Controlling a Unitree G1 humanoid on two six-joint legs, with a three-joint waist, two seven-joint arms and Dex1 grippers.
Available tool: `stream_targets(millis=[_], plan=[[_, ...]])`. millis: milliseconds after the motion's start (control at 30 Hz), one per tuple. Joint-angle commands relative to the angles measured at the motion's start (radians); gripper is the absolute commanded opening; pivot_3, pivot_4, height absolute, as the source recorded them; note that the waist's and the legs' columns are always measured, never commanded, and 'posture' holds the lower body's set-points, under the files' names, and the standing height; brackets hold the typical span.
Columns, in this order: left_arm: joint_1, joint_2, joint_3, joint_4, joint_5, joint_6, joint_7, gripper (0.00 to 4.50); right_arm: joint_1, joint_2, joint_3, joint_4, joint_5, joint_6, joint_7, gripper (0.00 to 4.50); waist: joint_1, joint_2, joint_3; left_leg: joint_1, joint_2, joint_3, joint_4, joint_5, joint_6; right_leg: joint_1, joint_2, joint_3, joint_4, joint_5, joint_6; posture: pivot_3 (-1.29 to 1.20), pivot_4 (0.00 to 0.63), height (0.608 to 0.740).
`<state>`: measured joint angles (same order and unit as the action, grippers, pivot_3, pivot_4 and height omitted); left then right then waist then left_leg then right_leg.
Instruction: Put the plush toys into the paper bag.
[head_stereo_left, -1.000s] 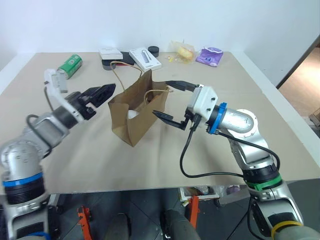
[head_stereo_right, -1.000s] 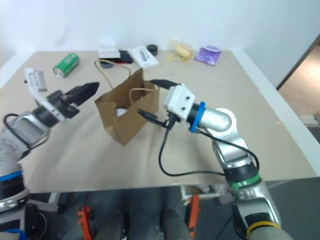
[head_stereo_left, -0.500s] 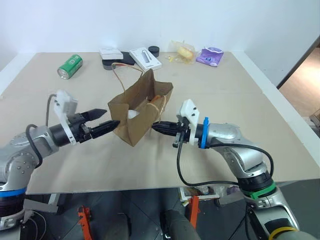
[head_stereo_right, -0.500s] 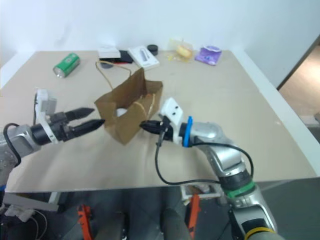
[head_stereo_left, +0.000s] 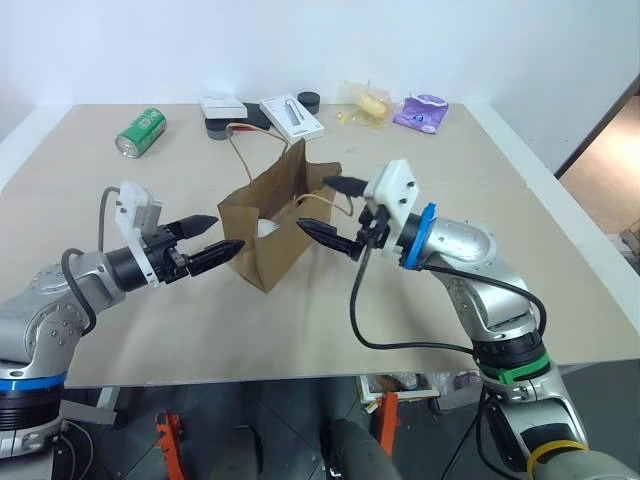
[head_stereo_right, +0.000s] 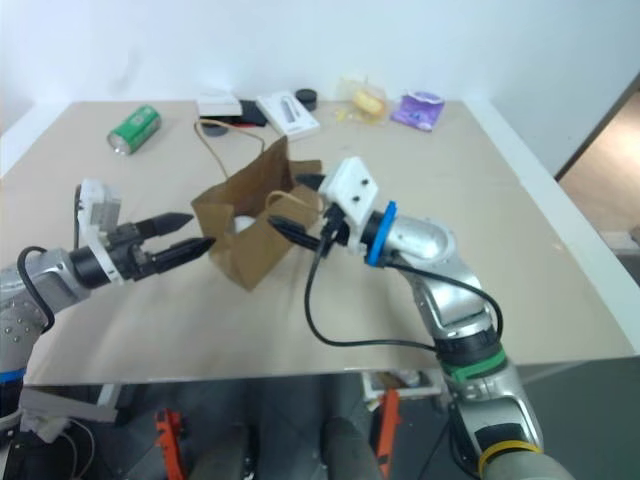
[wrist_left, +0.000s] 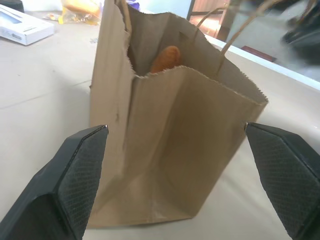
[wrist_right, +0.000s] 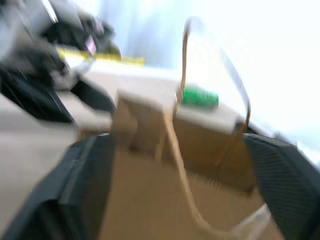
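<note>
The left gripper (head_stereo_left: 218, 248) points level at the near left side of the bag (head_stereo_left: 270, 235), its two fingers spread apart and holding nothing, the tips just short of the paper. The right gripper (head_stereo_left: 338, 213) comes in from the other side, fingers also wide apart and empty, one above the bag's rim and one beside its right wall, near a loop handle (head_stereo_left: 318, 201).

The bag stands upright and open on the table (head_stereo_left: 430, 250). From the head views something white (head_stereo_left: 265, 228) shows inside it. The left wrist view looks into the mouth from the side and shows an orange, rounded toy (wrist_left: 165, 59) against the inner wall; the white piece is hidden there. The right wrist view is blurred, but catches a handle (wrist_right: 182, 75) and the green can (wrist_right: 200, 96) beyond.

At the far edge lie white boxes (head_stereo_left: 290, 117), a yellow wrapped item (head_stereo_left: 367, 102) and a purple packet (head_stereo_left: 420, 110).
</note>
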<state>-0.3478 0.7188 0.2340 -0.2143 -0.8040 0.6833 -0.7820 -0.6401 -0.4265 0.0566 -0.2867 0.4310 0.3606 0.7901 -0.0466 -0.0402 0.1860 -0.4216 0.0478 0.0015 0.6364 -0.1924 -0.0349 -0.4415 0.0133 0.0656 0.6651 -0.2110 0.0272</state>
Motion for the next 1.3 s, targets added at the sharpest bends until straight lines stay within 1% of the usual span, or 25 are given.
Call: stream_targets(millis=[33, 133, 200, 267, 300, 333, 400, 467, 500, 533, 633, 667, 800, 1033, 1200, 1300], plan=[[-0.019, 0.0, 0.022, -0.011, 0.002, -0.024, -0.017, 4.5, 0.032, -0.021, -0.065, -0.048, 0.08, 0.027, 0.021, 4.44, 0.0, 0.0, 0.0, 0.0, 0.0, 0.0, 0.0, 0.0, 0.0, 0.0, 0.0, 0.0, 0.0, 0.0, 0.0, 0.0, 0.15, 0.74], [-0.015, 0.001, 0.021, -0.01, 0.007, -0.026, -0.025, 4.5, 0.076, -0.062, -0.072, -0.061, 0.069, 0.044, 0.023, 4.44, 0.0, 0.0, 0.0, 0.0, 0.0, 0.0, 0.0, 0.0, 0.0, 0.0, 0.0, 0.0, 0.0, 0.0, -0.001, 0.0, 0.15, 0.74], [-0.018, -0.001, 0.016, -0.004, 0.016, -0.032, -0.031, 4.5, 0.124, -0.106, -0.043, -0.06, 0.048, 0.081, 0.034, 4.44, 0.0, 0.0, 0.0, 0.0, 0.0, 0.0, 0.0, 0.0, 0.0, 0.0, 0.0, 0.0, 0.0, 0.0, -0.001, 0.0, 0.15, 0.74], [-0.027, -0.001, 0.002, 0.006, 0.036, -0.047, -0.045, 4.5, 0.15, -0.117, -0.017, -0.06, 0.053, 0.124, 0.029, 4.44, 0.0, 0.0, 0.0, 0.0, 0.0, 0.0, 0.0, 0.0, 0.0, 0.0, 0.0, 0.0, 0.0, -0.001, -0.001, 0.0, 0.15, 0.74], [-0.03, -0.001, -0.006, 0.009, 0.045, -0.055, -0.054, 4.5, 0.152, -0.104, -0.006, -0.057, 0.049, 0.127, 0.018, 4.44, -0.001, 0.0, 0.0, 0.0, 0.0, 0.001, 0.0, 0.0, 0.0, 0.0, 0.0, 0.001, 0.0, 0.0, -0.001, 0.0, 0.15, 0.74], [-0.033, -0.001, -0.012, 0.011, 0.051, -0.061, -0.062, 4.5, 0.153, -0.091, 0.001, -0.058, 0.053, 0.139, 0.007, 4.21, -0.002, 0.0, 0.0, 0.001, 0.0, 0.0, 0.0, 0.0, 0.0, 0.0, 0.0, 0.001, 0.0, 0.0, -0.001, 0.0, 0.15, 0.74], [-0.044, -0.007, -0.024, 0.016, 0.067, -0.073, -0.071, 4.5, 0.149, -0.065, 0.021, -0.06, 0.057, 0.17, -0.014, 3.72, -0.002, 0.0, 0.0, 0.001, 0.0, 0.0, 0.0, 0.0, 0.0, 0.0, 0.001, 0.001, 0.0, 0.0, -0.002, 0.0, 0.15, 0.74], [-0.055, -0.011, -0.039, 0.028, 0.085, -0.089, -0.08, 4.5, 0.144, -0.045, 0.061, -0.042, 0.028, 0.175, -0.022, 2.8, -0.001, 0.0, 0.0, 0.001, 0.001, 0.0, 0.0, 0.0, 0.0, 0.0, 0.001, 0.0, 0.001, 0.0, -0.002, 0.0, 0.15, 0.74], [-0.06, -0.015, -0.046, 0.036, 0.097, -0.101, -0.083, 4.5, 0.141, -0.039, 0.08, -0.033, 0.017, 0.183, -0.022, 2.15, -0.001, 0.0, 0.0, 0.001, 0.001, 0.0, 0.0, 0.0, 0.0, 0.0, 0.001, 0.0, 0.001, 0.0, -0.002, 0.0, 0.15, 0.74], [-0.065, -0.018, -0.053, 0.042, 0.106, -0.107, -0.09, 4.5, 0.139, -0.033, 0.098, -0.018, -0.001, 0.174, -0.021, 1.84, -0.001, 0.0, 0.0, 0.001, 0.001, 0.0, 0.0, 0.0, 0.0, 0.0, 0.001, 0.0, 0.001, 0.0, -0.002, 0.0, 0.15, 0.74], [-0.077, -0.023, -0.067, 0.057, 0.125, -0.122, -0.114, 4.5, 0.127, -0.008, 0.141, 0.028, -0.044, 0.149, -0.02, 0.38, -0.001, 0.0, 0.0, 0.001, 0.0, 0.0, 0.001, 0.0, 0.0, 0.0, 0.001, 0.001, 0.0, 0.0, -0.001, 0.0, 0.15, 0.74], [-0.081, -0.02, -0.074, 0.07, 0.137, -0.133, -0.127, 4.5, 0.118, 0.002, 0.159, 0.05, -0.066, 0.132, -0.02, 0.04, -0.001, 0.0, 0.0, 0.0, 0.0, 0.0, 0.001, 0.0, 0.0, 0.0, 0.001, 0.001, 0.0, 0.0, -0.001, 0.0, 0.15, 0.74], [-0.107, -0.014, -0.091, 0.112, 0.167, -0.153, -0.173, 4.5, 0.062, 0.05, 0.211, 0.151, -0.137, 0.079, -0.017, 0.04, -0.002, 0.0, 0.0, 0.001, 0.0, 0.0, 0.001, 0.0, 0.0, 0.0, 0.001, 0.001, 0.001, 0.0, -0.001, 0.0, 0.15, 0.74], [-0.118, -0.001, -0.124, 0.146, 0.202, -0.169, -0.256, 4.5, -0.079, 0.19, 0.224, 0.342, -0.199, 0.001, -0.041, 0.04, -0.001, 0.0, 0.0, 0.0, 0.001, 0.0, 0.001, 0.0, 0.0, 0.0, 0.001, 0.0, 0.001, 0.001, -0.001, 0.0, 0.15, 0.74], [-0.136, -0.015, -0.139, 0.169, 0.232, -0.186, -0.273, 4.5, -0.146, 0.268, 0.203, 0.397, -0.204, -0.025, -0.059, 0.04, -0.001, 0.0, 0.0, 0.0, 0.001, 0.0, 0.0, 0.0, 0.0, -0.001, 0.001, -0.001, 0.001, 0.0, -0.001, 0.0, 0.15, 0.74], [-0.146, -0.028, -0.152, 0.184, 0.26, -0.207, -0.263, 4.5, -0.161, 0.292, 0.199, 0.409, -0.208, -0.032, -0.063, 0.04, -0.001, 0.0, 0.0, 0.0, 0.001, -0.001, 0.0, 0.0, 0.0, -0.001, 0.001, -0.001, 0.001, 0.0, -0.001, 0.0, 0.15, 0.74]])
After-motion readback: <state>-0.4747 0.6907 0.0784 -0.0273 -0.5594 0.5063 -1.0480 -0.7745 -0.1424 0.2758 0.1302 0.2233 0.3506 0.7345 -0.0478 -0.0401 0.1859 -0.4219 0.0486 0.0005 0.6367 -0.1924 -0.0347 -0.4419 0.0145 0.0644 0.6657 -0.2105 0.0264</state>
